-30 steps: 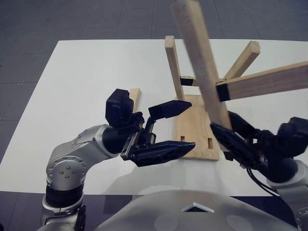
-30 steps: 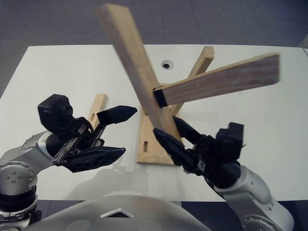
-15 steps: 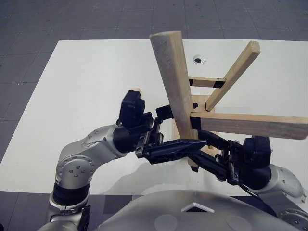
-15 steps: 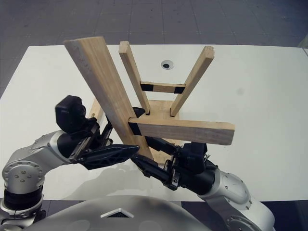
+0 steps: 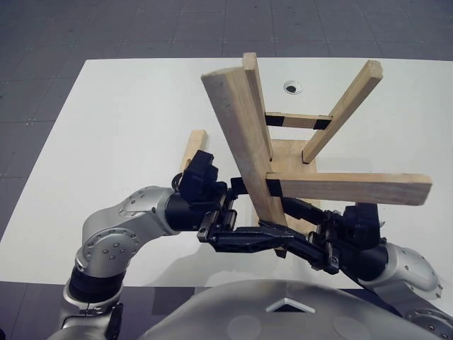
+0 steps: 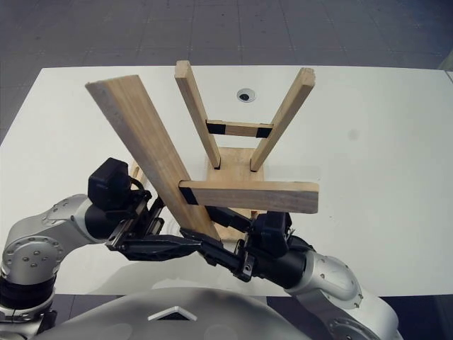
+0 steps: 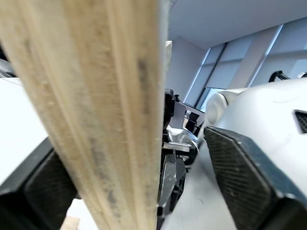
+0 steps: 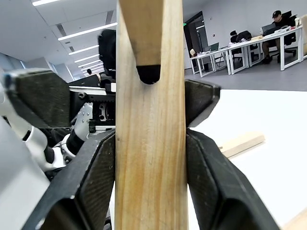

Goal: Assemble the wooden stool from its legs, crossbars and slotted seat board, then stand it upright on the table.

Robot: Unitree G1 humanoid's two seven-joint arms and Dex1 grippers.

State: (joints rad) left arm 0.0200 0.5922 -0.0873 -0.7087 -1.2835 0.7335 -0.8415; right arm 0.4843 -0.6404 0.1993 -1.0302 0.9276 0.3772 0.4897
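Clamping, right gripper: I have it squeezed on the tilted leg, at its lower end.
Left gripper: spread wide, straddling that same leg just beside the right one.
Seat board: just beyond both grippers, flat on the table, two legs sticking up.

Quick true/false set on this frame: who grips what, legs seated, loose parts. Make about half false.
1. The right gripper is clamped on a leg with a crossbar attached. True.
2. All four legs stand in the seat board. False: only two far legs stand in it.
3. A loose wooden piece lies on the table left of the seat board. True.
4. The left gripper is shut on the leg. False: it is open, fingers either side of it.
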